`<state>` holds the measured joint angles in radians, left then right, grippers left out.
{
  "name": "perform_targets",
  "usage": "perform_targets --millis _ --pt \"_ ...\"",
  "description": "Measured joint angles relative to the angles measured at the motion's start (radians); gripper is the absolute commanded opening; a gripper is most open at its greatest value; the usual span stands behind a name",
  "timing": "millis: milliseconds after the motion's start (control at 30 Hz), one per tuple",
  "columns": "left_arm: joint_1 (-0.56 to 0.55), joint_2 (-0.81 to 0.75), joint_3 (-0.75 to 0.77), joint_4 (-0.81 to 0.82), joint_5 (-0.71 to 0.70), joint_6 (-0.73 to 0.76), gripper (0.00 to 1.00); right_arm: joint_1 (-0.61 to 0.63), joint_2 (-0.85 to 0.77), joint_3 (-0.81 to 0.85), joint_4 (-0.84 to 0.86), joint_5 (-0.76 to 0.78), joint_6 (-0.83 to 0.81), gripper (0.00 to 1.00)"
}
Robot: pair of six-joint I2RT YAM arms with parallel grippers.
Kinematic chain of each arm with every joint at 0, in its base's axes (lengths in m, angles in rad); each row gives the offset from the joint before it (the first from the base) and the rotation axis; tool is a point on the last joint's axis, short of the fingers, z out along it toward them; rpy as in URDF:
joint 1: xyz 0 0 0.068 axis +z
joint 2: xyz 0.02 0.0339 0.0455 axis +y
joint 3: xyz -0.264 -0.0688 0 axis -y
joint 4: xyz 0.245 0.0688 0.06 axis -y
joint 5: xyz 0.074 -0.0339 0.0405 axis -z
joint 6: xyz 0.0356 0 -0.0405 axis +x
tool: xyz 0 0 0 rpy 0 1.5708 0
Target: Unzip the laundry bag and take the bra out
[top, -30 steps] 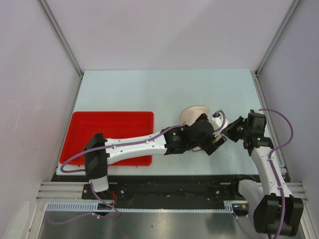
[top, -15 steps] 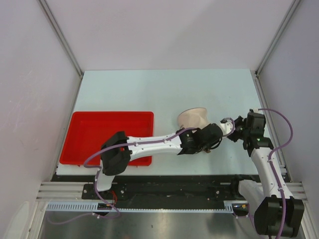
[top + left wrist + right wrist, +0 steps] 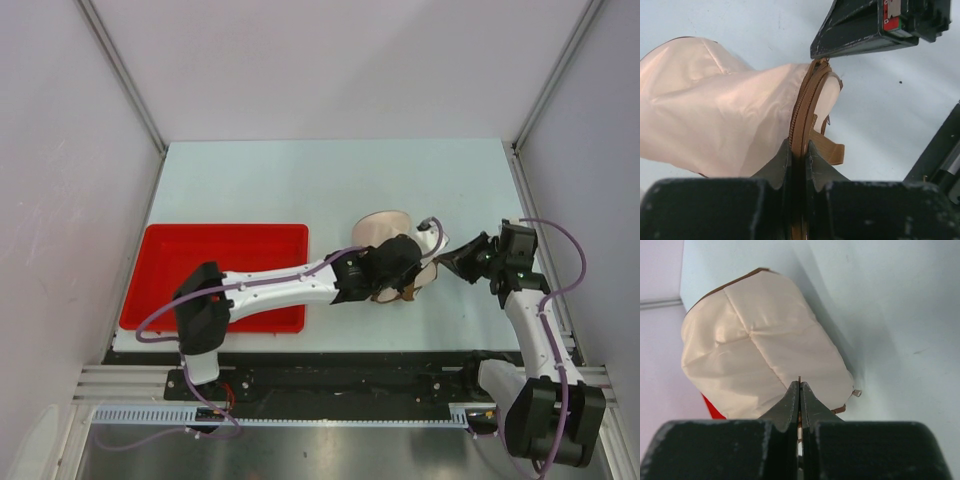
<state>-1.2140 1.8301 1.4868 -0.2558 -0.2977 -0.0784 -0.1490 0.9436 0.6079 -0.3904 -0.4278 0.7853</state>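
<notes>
pinching the brown rim point(image 3: 805, 100) of the bag point(image 3: 715, 110), the left gripper point(image 3: 799, 150) has its fingers pressed together with only the zipper band between them. the right gripper point(image 3: 799, 386), coming in from the right, is likewise closed to a slit on a thin brown sliver at the bag's edge. i take that for the zip pull, though it is too small to be sure. the two grippers sit just beside each other on the same rim, and the bag bulges away from them toward the far side. it lies a little right of the middle of the table point(image 3: 300, 180), with the red tray point(image 3: 200, 262) well apart on the left. the bra is not to be seen. the bag looks closed, so it is presumably inside. the step in hand seems to be the unzipping. to do it well, the left should hold the rim firm as an anchor while the right draws the pull along the curve of the rim, not straight away from it. that way the teeth part rather than the whole pouch dragging. soft cloth bunching at the slider could jam it, and a slipping pull would call for a fresh grip.
</notes>
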Motion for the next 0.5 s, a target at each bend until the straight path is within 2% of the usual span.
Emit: perform_targets --millis 233,267,333,367,400,433,500 --pt "0.017 -0.071 -0.09 0.032 0.048 -0.051 0.0 -0.001 0.06 0.0 0.022 -0.105 -0.001 0.0" --pt "0.02 -0.073 -0.092 0.032 0.054 -0.055 0.0 -0.001 0.064 0.0 0.024 -0.114 0.0 0.08" --pt "0.026 -0.075 -0.092 0.034 0.067 -0.061 0.0 -0.002 0.064 0.0 0.034 -0.123 -0.002 0.35" --pt "0.029 -0.076 -0.092 0.032 0.07 -0.061 0.0 -0.002 0.058 0.0 0.038 -0.12 -0.002 0.56" --pt "0.032 -0.077 -0.085 0.021 0.071 -0.061 0.01 -0.003 0.051 0.0 0.04 -0.096 -0.009 0.62" --pt "0.036 -0.076 -0.066 0.003 0.075 -0.061 0.1 -0.007 0.04 0.001 0.037 -0.072 -0.029 0.69" --pt "0.041 -0.068 -0.016 -0.034 0.076 -0.061 0.31 -0.01 0.012 0.008 0.019 -0.031 -0.033 0.73"
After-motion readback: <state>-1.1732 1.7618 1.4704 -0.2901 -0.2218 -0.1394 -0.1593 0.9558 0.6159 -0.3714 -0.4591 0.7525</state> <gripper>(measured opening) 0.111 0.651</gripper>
